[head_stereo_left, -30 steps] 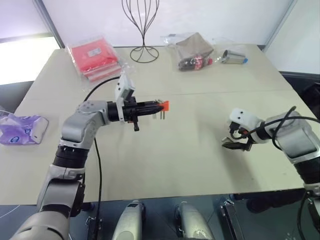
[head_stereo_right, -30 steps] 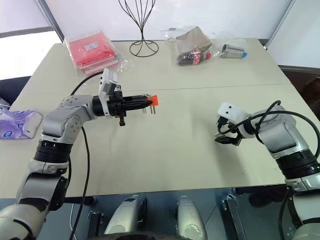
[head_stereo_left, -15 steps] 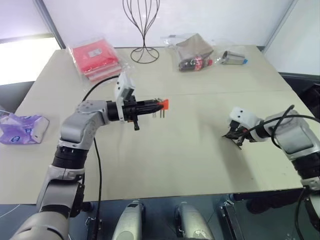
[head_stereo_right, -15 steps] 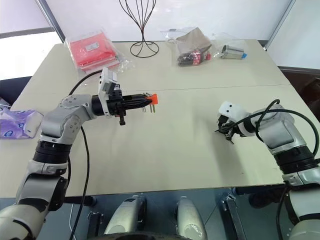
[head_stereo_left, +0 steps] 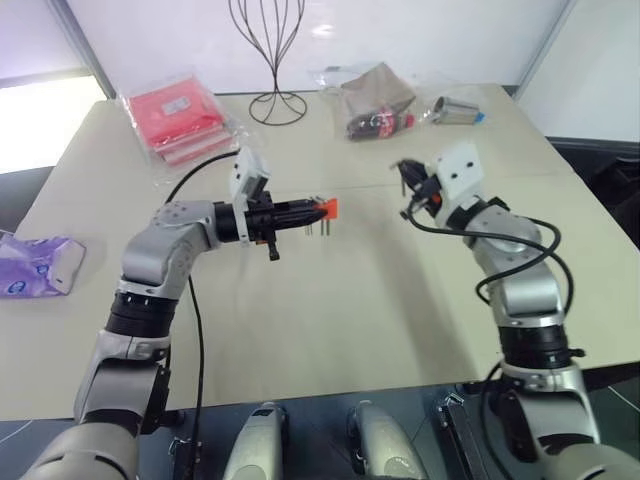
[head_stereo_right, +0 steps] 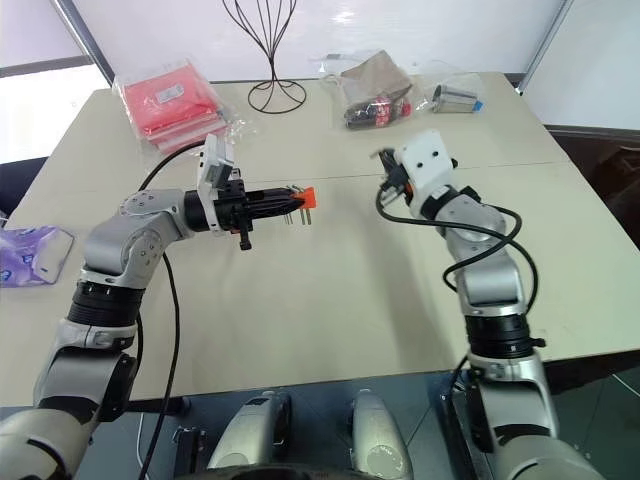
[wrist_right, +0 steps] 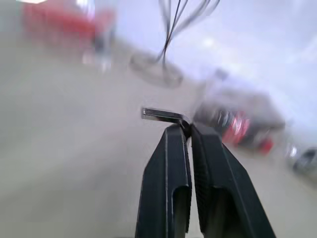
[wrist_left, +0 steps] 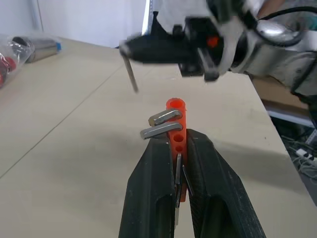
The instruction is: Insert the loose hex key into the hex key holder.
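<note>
My left gripper (head_stereo_left: 306, 209) is shut on the orange-red hex key holder (head_stereo_left: 327, 207) and holds it level above the table's middle, with short keys sticking out of it. In the left wrist view the holder (wrist_left: 176, 122) stands between the fingers (wrist_left: 151, 168). My right gripper (head_stereo_left: 408, 181) is raised to the right of the holder and points to the back left, past it. It is shut on the loose hex key (wrist_right: 162, 115), a thin grey L-shaped rod pinched at its bend. The left wrist view shows that key (wrist_left: 131, 72) hanging from the right gripper (wrist_left: 130, 49), just beyond the holder and apart from it.
Red packets (head_stereo_left: 175, 115) in clear plastic lie at the back left, beside a black wire stand (head_stereo_left: 268, 60). A clear bag of brown things (head_stereo_left: 375, 95) and a bagged metal cylinder (head_stereo_left: 455, 110) lie at the back right. A purple packet (head_stereo_left: 40, 265) lies at the left edge.
My right gripper shut on the loose hex key at the table, then rose and swung left toward the holder. The left gripper and holder stayed in place.
</note>
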Motion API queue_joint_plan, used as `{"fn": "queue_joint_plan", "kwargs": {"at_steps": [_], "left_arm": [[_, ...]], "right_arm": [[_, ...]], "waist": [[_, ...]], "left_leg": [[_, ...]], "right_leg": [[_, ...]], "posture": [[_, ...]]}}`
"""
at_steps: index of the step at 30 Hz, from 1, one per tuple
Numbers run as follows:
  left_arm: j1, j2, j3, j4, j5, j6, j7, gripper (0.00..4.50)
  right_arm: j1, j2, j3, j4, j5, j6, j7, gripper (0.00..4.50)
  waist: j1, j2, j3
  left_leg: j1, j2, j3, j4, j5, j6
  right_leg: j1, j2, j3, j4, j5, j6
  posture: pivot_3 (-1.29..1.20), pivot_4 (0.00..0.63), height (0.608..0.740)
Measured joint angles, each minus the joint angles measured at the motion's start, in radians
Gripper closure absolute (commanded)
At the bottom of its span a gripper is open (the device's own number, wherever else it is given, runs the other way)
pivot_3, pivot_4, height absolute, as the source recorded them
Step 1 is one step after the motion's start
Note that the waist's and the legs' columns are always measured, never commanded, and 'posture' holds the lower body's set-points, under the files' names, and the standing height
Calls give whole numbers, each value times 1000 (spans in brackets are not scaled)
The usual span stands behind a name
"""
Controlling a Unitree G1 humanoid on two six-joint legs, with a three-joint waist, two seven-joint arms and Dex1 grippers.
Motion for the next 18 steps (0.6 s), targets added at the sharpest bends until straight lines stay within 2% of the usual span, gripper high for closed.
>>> {"fn": "queue_joint_plan", "kwargs": {"at_steps": [3,6,18], "left_arm": [[-3,1,0,22,4,-1,-5,4500],[-10,1,-5,37,14,-6,-7,4500],[-33,0,-8,66,37,-23,-15,4500]], "right_arm": [[0,70,38,-77,-46,-102,-98,4418],[1,95,81,-98,-61,-141,-120,4418],[32,91,161,-170,7,-92,-7,4418]], "waist": [[8,0,0],[18,0,0],[20,0,0]], "left_leg": [[-1,-1,0,1,0,0],[-1,-1,0,1,0,0],[-1,-1,0,1,0,0]], "right_leg": [[-1,-1,0,0,0,0],[-1,-1,0,0,0,0],[-1,0,-1,0,0,0]], "posture": [[0,150,740],[0,150,740],[0,150,740]]}}
